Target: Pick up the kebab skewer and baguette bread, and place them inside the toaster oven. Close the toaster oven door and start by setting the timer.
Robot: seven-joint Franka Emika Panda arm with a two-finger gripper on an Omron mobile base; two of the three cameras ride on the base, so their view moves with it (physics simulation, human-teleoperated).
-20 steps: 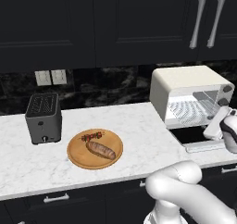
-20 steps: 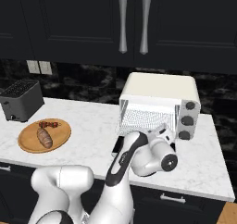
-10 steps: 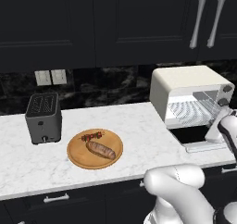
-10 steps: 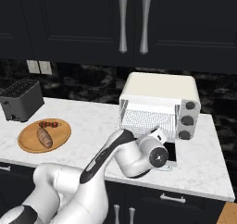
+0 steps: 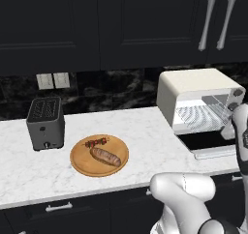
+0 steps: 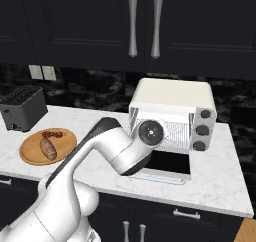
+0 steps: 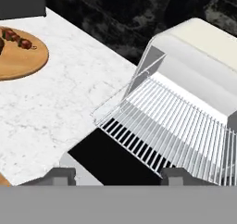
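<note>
The marble counter (image 5: pixel 145 126) runs along under dark cabinets, and at its right end sits the toaster oven (image 6: pixel 172 116), its door (image 6: pixel 167 163) dropped flat and open, the wire rack (image 7: pixel 176 126) pulled partly out over it. Far to the left is a slot toaster (image 5: pixel 45 123), and just beside that a round wooden board (image 5: pixel 80 163) carrying the baguette (image 5: pixel 105 156) with the kebab skewer (image 5: pixel 96 142) lying just behind it, near the board's back edge.

The arm is bent over in front of the oven, and the gripper (image 7: pixel 118 176) looks down on the open door and rack. Its two dark fingertips (image 7: pixel 62 176) stand well apart with nothing between them.

Both pieces of food are well off to the gripper's left, at the far corner of what the hand sees, so the whole reach is yet to come.

My worry is the protruding rack and lowered door: swinging left from so close, the wrist could catch either one. Later, the skewer is thin and lies near the loaf, so a loose pinch might nudge the bread or let the stick slip.
</note>
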